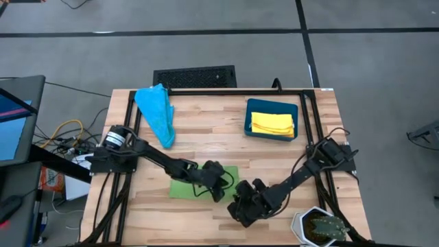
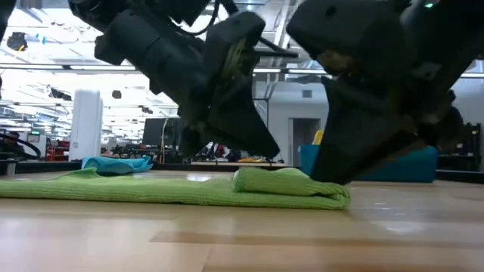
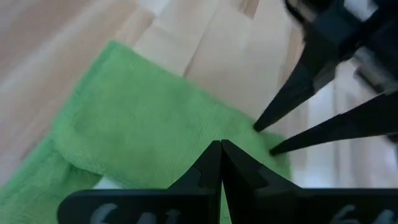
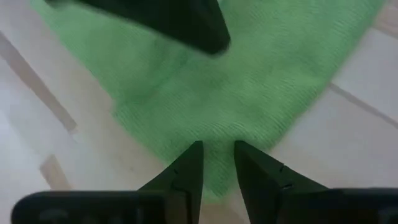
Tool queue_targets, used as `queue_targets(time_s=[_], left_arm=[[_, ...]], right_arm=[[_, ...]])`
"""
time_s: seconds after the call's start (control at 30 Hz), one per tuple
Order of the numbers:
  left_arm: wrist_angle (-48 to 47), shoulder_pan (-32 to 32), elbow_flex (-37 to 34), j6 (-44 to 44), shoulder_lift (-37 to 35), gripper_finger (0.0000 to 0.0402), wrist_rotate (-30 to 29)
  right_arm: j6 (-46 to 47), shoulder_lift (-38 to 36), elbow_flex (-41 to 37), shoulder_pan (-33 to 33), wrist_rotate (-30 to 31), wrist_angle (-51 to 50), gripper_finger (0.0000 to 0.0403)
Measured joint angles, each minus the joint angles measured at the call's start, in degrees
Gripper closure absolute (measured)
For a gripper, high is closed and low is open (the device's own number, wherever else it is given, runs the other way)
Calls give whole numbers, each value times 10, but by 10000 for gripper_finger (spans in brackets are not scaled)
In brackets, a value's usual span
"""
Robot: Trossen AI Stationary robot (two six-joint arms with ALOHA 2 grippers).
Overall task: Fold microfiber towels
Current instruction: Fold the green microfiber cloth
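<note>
A soft, nubby green microfiber towel (image 1: 195, 184) lies partly folded near the front middle of the pale wooden plank table (image 1: 206, 137), one edge rolled into a plump fold. The left gripper (image 3: 220, 152) hovers just above it with fingers together, while the right gripper (image 4: 217, 155), fingers slightly parted, pinches the towel's corner. A crumpled blue towel (image 1: 156, 113) lies far left, and yellow towels (image 1: 272, 124) sit folded in the rigid teal bin (image 1: 251, 110)

Teal bin (image 1: 250, 121), potted plant (image 1: 321, 225) on wooden table (image 1: 206, 140).

Bare table (image 1: 206, 147) lies between blue towel (image 1: 157, 113) and teal bin (image 1: 271, 119); potted plant (image 1: 320, 226) blocks the near right corner.
</note>
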Motion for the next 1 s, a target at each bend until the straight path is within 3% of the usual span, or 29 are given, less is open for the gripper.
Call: queue_targets(time_s=[0.37, 0.57, 0.8, 1.0], left_arm=[[-113, 18, 2, 11, 1, 401, -18], [-120, 19, 2, 16, 0, 402, -26], [-115, 25, 2, 22, -5, 401, -28], [-94, 31, 2, 34, -50, 401, 1]], right_arm=[[10, 17, 5, -17, -20, 14, 286], [158, -51, 8, -1, -8, -87, 278], [193, -48, 9, -11, -83, -88, 202], [203, -38, 8, -26, -70, -86, 154]])
